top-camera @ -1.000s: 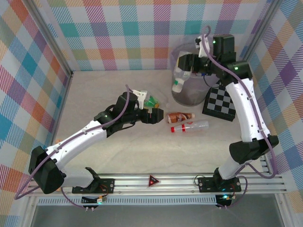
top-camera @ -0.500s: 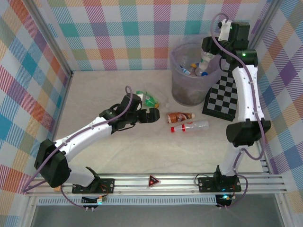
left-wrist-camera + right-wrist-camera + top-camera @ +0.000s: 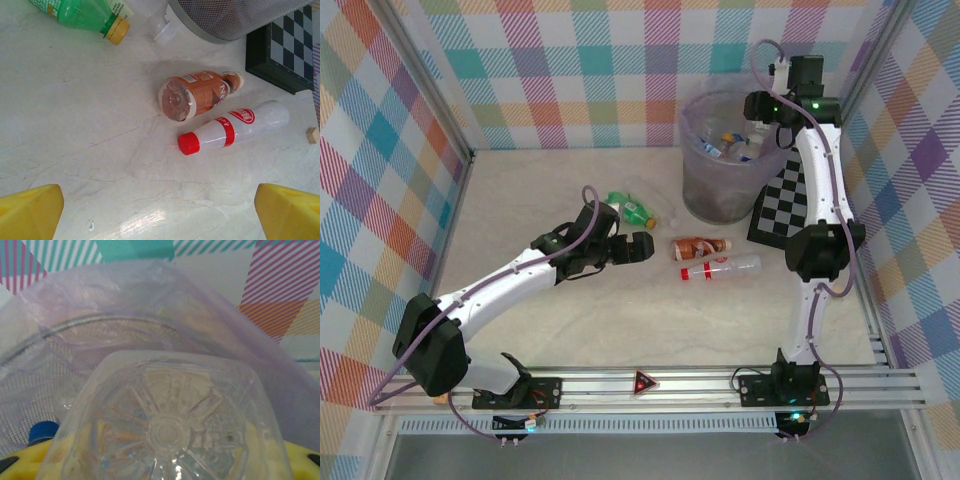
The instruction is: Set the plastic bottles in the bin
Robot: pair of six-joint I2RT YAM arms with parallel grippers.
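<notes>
Surface (image 3: pixel 620 330) carries the bin (image 3: pixel 720 195) at far right. Right claw (image 3: pixel 760 108), above the bin's rim, grips a clear bottle (image 3: pixel 165 430). Left claw (image 3: pixel 640 247) is spread wide and empty, near the brown bottle (image 3: pixel 197 94), red-capped bottle (image 3: pixel 235 127) and green bottle (image 3: pixel 82 12), all lying on the surface.

Red-capped bottle before brown bottle (image 3: pixel 200 92), board (image 3: pixel 788 215) flanking bin (image 3: pixel 720 195)

I see the bin (image 3: pixel 720 195), a tall translucent grey-lilac bucket with a clear liner, upright at the table's far right, with several bottles (image 3: pixel 728 146) inside. A clear bottle (image 3: pixel 165 430) sits at its mouth, ribbed base toward my wrist camera. Four lie on the table: a green bottle (image 3: pixel 82 11) and another clear one near the bin, and a brown bottle (image 3: pixel 197 94) and red-capped bottle (image 3: pixel 235 126) side by side.
</notes>
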